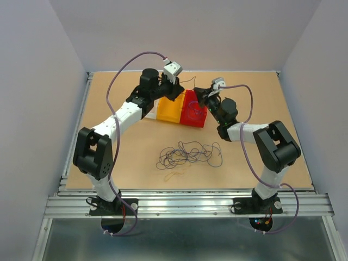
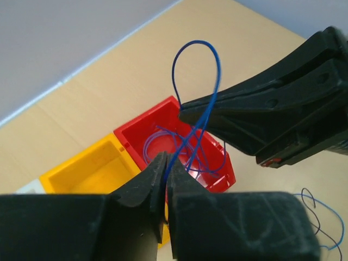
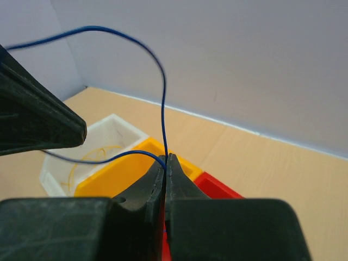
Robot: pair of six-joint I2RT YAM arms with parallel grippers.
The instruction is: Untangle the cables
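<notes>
A blue cable [image 2: 198,50] is held by both grippers above the red bin [image 2: 130,137]. My left gripper [image 2: 166,159] is shut on it. My right gripper [image 3: 166,158] is shut on it too, with the cable [image 3: 163,87] arching up towards the left fingers [image 3: 38,122]. More of the blue cable lies coiled in the red bin [image 1: 199,122]. In the top view the left gripper [image 1: 179,88] and right gripper [image 1: 198,97] are close together over the bins. A loose tangle of black and blue cables [image 1: 190,154] lies mid-table, with a pale yellow strand [image 1: 175,175] near it.
A yellow bin [image 1: 169,110] stands left of the red one, and a white bin [image 3: 117,126] beyond it holds a pale yellow wire [image 3: 89,156]. Grey walls close the table on three sides. The metal rail [image 1: 185,204] runs along the near edge.
</notes>
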